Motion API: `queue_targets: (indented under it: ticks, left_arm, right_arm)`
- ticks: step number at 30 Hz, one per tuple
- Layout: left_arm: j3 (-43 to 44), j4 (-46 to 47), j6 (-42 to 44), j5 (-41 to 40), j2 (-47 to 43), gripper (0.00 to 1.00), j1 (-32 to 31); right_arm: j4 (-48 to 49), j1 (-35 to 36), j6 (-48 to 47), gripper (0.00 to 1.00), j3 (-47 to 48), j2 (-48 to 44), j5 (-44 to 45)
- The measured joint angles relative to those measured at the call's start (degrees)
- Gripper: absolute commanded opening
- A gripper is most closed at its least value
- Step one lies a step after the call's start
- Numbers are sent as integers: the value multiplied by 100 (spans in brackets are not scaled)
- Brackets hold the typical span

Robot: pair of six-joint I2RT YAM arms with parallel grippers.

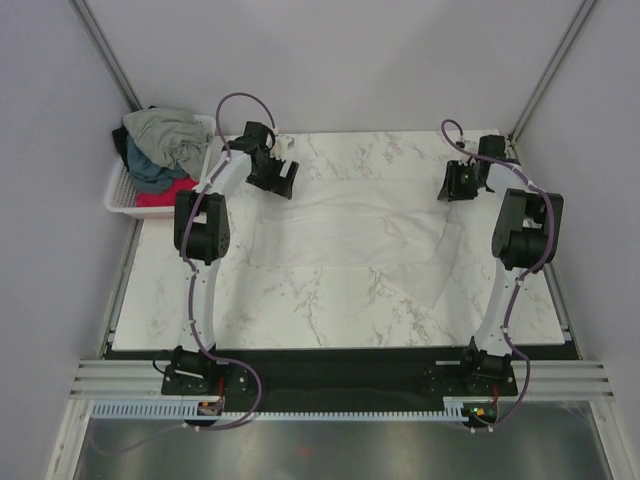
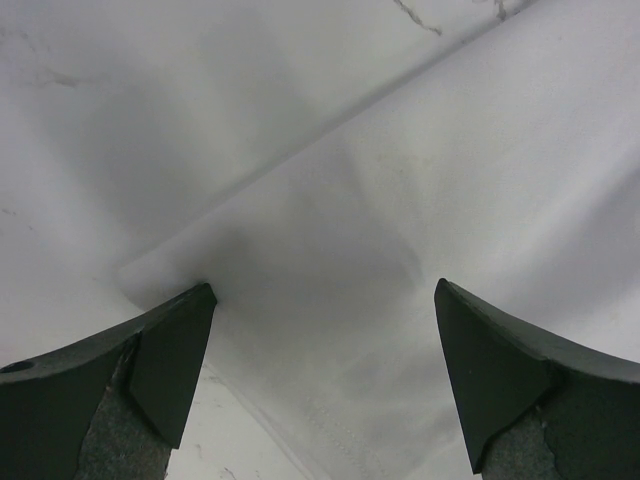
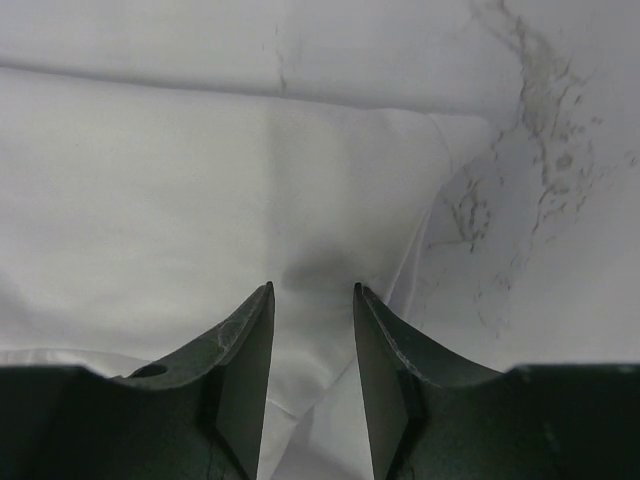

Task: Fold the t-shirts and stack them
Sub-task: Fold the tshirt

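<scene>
A plain white t-shirt (image 1: 350, 225) lies spread flat across the marble table (image 1: 300, 300). My left gripper (image 1: 275, 172) hovers over its far left corner with its jaws wide open. In the left wrist view the left gripper (image 2: 322, 288) is empty, with the white t-shirt (image 2: 400, 200) and its corner edge below. My right gripper (image 1: 462, 182) is at the far right corner. In the right wrist view the right gripper (image 3: 313, 287) stands partly open, tips low over the white t-shirt (image 3: 180, 190), with a cloth fold between the fingers. Grey-green (image 1: 172, 130), dark teal (image 1: 150, 172) and red-pink (image 1: 165, 193) t-shirts sit heaped in the basket.
A white lattice basket (image 1: 118, 192) stands off the table's far left corner, beside the metal frame post. Grey walls close in the back and sides. The arm bases and a black strip run along the near edge (image 1: 330, 365).
</scene>
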Motion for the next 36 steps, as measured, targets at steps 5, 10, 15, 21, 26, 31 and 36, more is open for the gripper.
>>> queue_targets:
  ticks: [5, 10, 15, 21, 26, 31, 36]
  left_arm:
    - [520, -129, 0, -87, 304, 100, 0]
    - [909, -151, -2, -120, 540, 100, 0]
    - [1220, -151, -2, -236, 671, 100, -4]
    - [1086, -195, -186, -164, -68, 100, -39]
    - [-109, 90, -184, 70, -2376, 100, -221]
    - [-2933, 717, 649, 393, -5311, 100, -828]
    - [-4778, 732, 979, 654, -6085, 98, -1158]
  right_arm:
    - [35, 87, -17, 46, 726, 463, 181]
    - [105, 177, -50, 46, 1320, 841, 345]
    - [122, 229, -118, 46, 1403, 890, 420]
    - [-28, 229, -387, 47, 988, 238, 295]
    - [-20, 229, -789, 66, 109, -1676, 46]
    - [31, 260, -1488, 70, -1263, -3742, -372]
    - [-616, 706, -2785, 71, -3084, -4852, -474]
